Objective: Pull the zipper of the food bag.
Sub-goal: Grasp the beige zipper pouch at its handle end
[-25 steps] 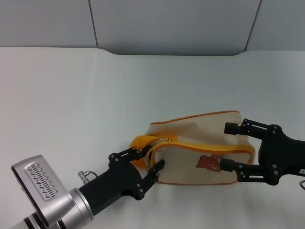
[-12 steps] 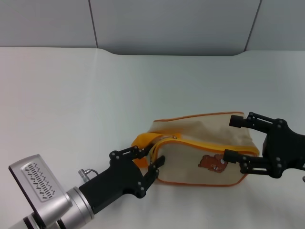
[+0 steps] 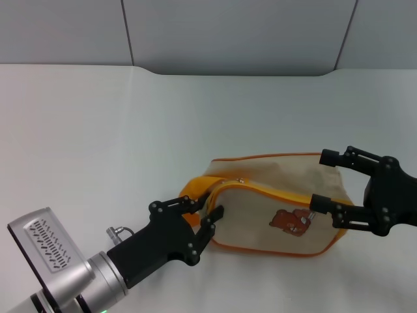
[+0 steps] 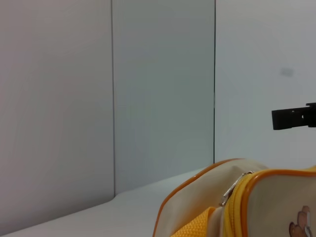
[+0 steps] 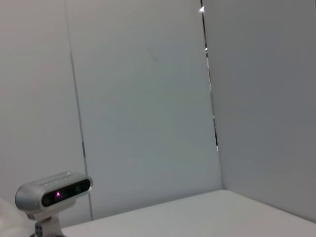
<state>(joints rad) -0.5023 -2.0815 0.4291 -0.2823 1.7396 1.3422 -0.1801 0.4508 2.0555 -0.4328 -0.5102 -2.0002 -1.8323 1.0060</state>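
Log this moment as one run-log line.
left gripper: closing, at orange strap end | right gripper: open, straddling food bag right end | zipper: pull near left corner, ungripped

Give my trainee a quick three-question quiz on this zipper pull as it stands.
1. True or false: the left gripper sits at the end of the food bag with the orange strap.
2. Where is the zipper pull tab?
A. near the strap end
B. beside the bear patch
C. under the right gripper
3. Fill in: the right gripper's fingers are spread ____ around the bag's far end.

Key: 1 true; 2 A; 3 open.
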